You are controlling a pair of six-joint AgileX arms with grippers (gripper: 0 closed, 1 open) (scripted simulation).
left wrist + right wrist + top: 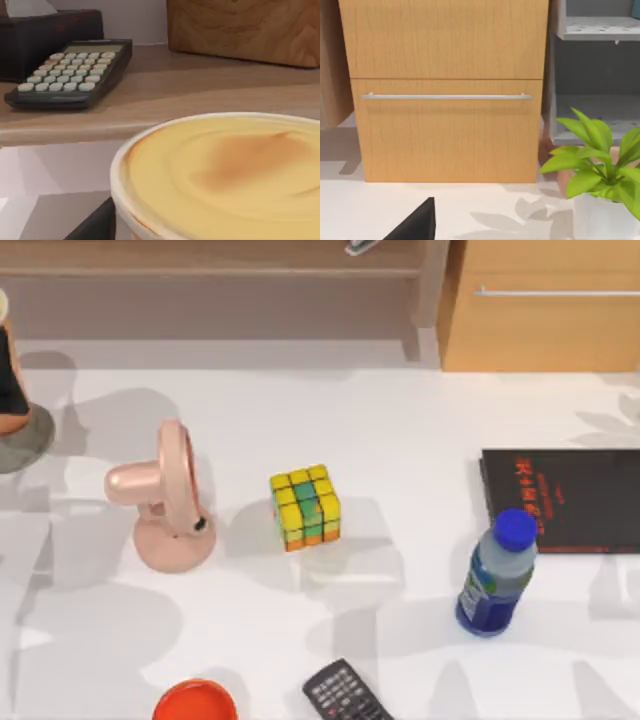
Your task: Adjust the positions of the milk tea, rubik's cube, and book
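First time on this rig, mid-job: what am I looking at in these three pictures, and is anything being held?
Two AgileX arms with two-finger grippers work at a white table. The top view looks down on it: a pink desk fan, the rubik's cube, a blue bottle, a black book with red lettering, a remote control and an orange-red round thing. The other two pictures come from wrist cameras. The left gripper is close over the milk tea, with a calculator on a wooden shelf behind; whether it grips the cup I cannot tell. The right gripper faces a wooden drawer cabinet and a potted plant.
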